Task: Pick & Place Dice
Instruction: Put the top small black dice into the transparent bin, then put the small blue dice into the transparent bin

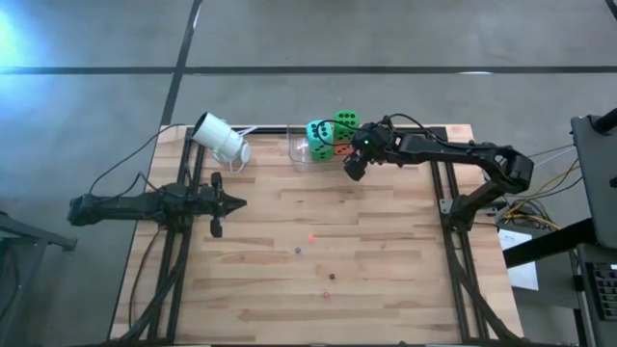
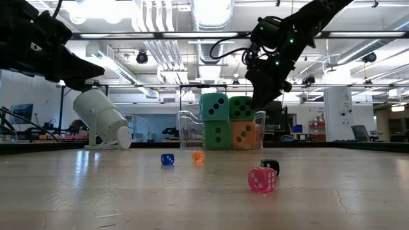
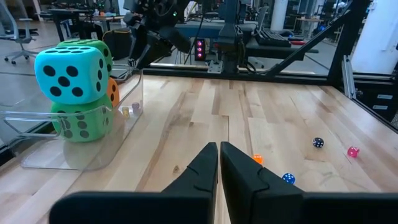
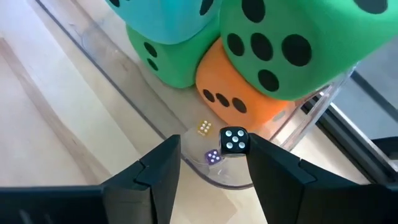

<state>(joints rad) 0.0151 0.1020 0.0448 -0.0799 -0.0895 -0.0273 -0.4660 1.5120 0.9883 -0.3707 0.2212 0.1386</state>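
Four soft cubes are stacked two high in a clear tray [image 1: 296, 154]: a teal die [image 2: 214, 107] on a green die [image 2: 217, 134], and a second green die [image 2: 241, 107] on an orange die [image 4: 233, 99]. My right gripper [image 4: 214, 146] hovers open over the tray's near right corner, pointing down. A tiny black die [image 4: 235, 140] shows beside one fingertip. A tiny yellow die [image 4: 203, 128] and a purple one [image 4: 212, 157] lie on the tray floor. My left gripper [image 3: 219, 163] waits shut at the table's left. My right gripper is open above the tray. The tiny black die [image 4: 235, 140] shows right at the inner edge of one fingertip [image 4: 261, 152]. I cannot tell whether it touches that finger or is clear of it.
A white cylindrical device stands tilted near the far left corner. Tiny dice lie loose on the middle of the table: pink [image 2: 262, 179], black [image 2: 270, 166], blue [image 2: 167, 159], orange [image 2: 198, 156]. Bare wood spreads toward the near edge.
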